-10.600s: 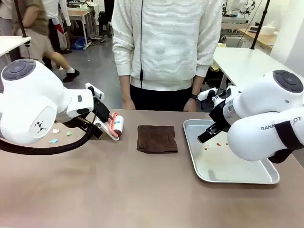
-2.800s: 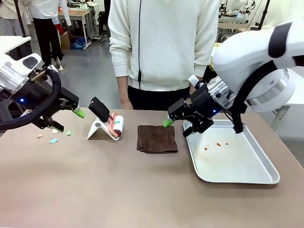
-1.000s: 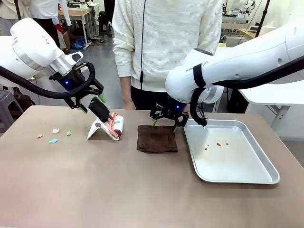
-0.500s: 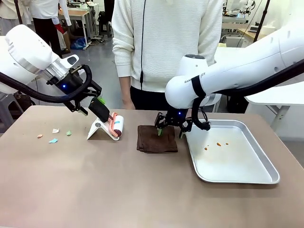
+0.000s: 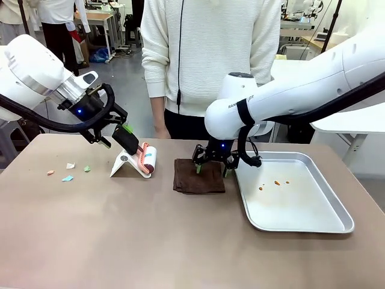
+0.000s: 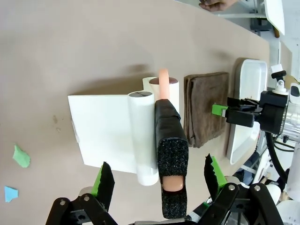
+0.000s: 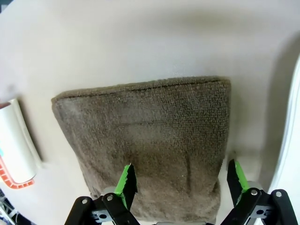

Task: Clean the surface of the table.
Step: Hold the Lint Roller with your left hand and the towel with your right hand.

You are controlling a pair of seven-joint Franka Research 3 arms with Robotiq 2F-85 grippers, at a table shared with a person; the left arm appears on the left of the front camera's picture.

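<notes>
**Operator:** Where does the table sit relative to my pincers?

**Spotter:** The table (image 5: 150, 241) lies directly under both of them, and its brown top runs across the whole front view. Your right pincer (image 5: 212, 170) is low over its middle, at the brown cloth (image 5: 198, 176) that lies flat just beside the metal tray (image 5: 301, 208).

**Operator:** How is that pincer set?

**Spotter:** It's spread wide and holds nothing. In your right wrist view the right pincer (image 7: 180, 176) has one green pad over the cloth (image 7: 145, 136), and the other is just past the cloth's edge, above bare table near the tray's rim. I cannot tell whether the tips touch the top.

**Operator:** And my left?

**Spotter:** Your left pincer (image 5: 114, 135) is above the table's far left part, at the lint roller (image 5: 146, 160), which rests tilted in its white stand (image 5: 123, 164). In your left wrist view the left pincer (image 6: 158, 178) is wide open, with the black handle (image 6: 171, 154) between the pads and a gap on each side.

**Operator:** What else is on the top?

**Spotter:** Small paper scraps (image 5: 67, 178) lie near the left edge, well apart from the roller. A few crumbs (image 5: 277, 182) sit inside the tray. A person (image 5: 210, 60) stands at the far side, close to the edge.
</notes>
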